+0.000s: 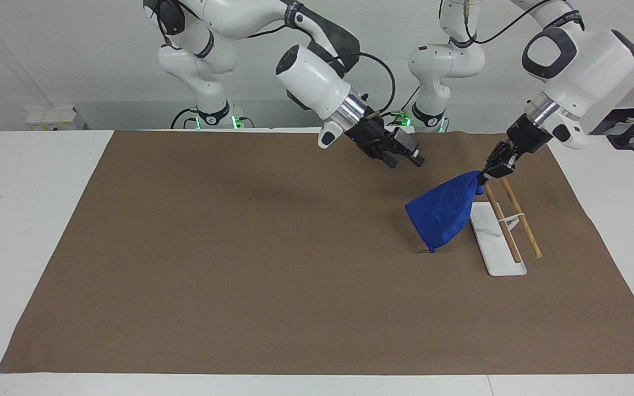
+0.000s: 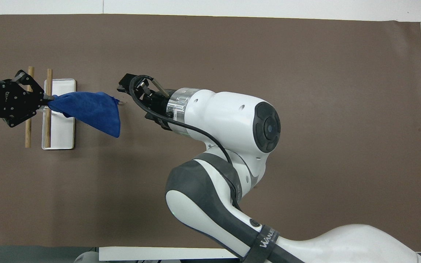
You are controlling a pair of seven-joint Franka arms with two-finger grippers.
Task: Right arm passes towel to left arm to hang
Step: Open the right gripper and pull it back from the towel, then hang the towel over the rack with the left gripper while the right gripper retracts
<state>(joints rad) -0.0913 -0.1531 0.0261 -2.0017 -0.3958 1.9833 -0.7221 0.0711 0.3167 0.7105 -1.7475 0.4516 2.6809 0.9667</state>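
Towel point(image 1: 442, 214) in the facing view hangs limp from one corner pinched tight in the left end effector point(image 1: 487, 174), over the rack point(image 1: 497, 237); soft and light, I'd say, so a corner grip suits it. Overhead view: right end effector point(image 2: 132, 84) gapes empty beside the towel.

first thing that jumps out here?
The blue towel, hanging by one corner from the shut left gripper over the brown mat beside the wooden rack at the left arm's end. The right gripper is open and empty, in the air apart from the towel.
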